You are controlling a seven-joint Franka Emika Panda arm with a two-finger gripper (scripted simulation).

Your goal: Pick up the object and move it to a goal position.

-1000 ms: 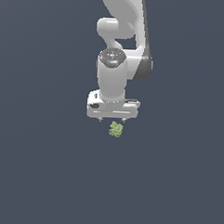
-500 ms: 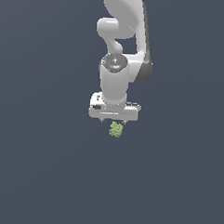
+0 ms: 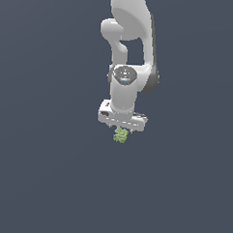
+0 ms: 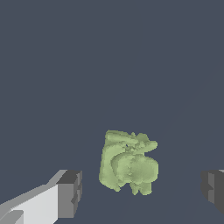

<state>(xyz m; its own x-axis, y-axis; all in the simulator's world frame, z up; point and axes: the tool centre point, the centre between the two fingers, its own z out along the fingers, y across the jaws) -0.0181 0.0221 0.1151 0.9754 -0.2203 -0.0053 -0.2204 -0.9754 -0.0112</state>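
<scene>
The object point(image 3: 121, 135) is a small, lumpy, light yellow-green thing on the dark grey floor, directly under the white arm's hand. My gripper point(image 3: 122, 129) points straight down just above it. In the wrist view the object point(image 4: 128, 163) lies between the two dark fingertips, with a gap on each side. One fingertip point(image 4: 70, 193) and the other fingertip point(image 4: 213, 190) stand wide apart, so my gripper point(image 4: 142, 191) is open and touches nothing.
A plain dark grey floor point(image 3: 42, 182) surrounds the object on all sides. No other objects, walls or edges show in either view.
The hand has come down toward the object and turned slightly. The object has stayed in the same place.
</scene>
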